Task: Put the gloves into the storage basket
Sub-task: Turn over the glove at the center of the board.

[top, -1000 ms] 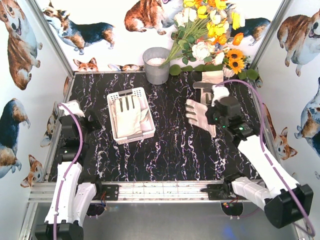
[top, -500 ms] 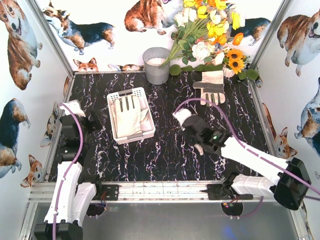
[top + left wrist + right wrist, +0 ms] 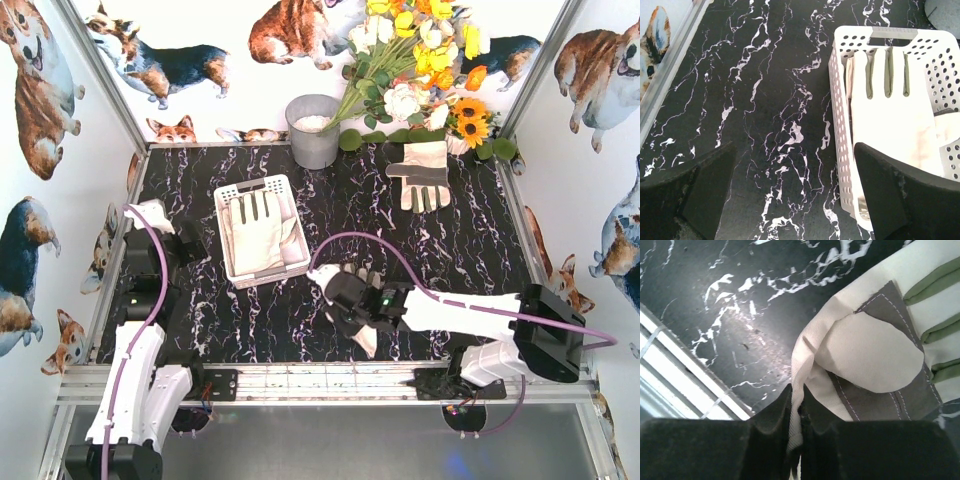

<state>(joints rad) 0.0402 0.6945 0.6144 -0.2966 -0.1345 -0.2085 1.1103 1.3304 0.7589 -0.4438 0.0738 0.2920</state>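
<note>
Cloth gloves (image 3: 870, 350); perforated plastic basket (image 3: 839, 125); smooth marbled tabletop (image 3: 765, 100).

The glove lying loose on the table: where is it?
In the top view the loose glove lies back-right on the table, just in front of the flowers, right of the grey bucket.

Open tabletop (image 3: 400, 240) between storage basket (image 3: 250, 186) and right hand (image 3: 796, 407), bucket (image 3: 313, 135) and flowers (image 3: 415, 70) crowding the back edge

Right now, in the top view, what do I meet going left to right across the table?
left arm → storage basket → held glove → loose glove
</note>
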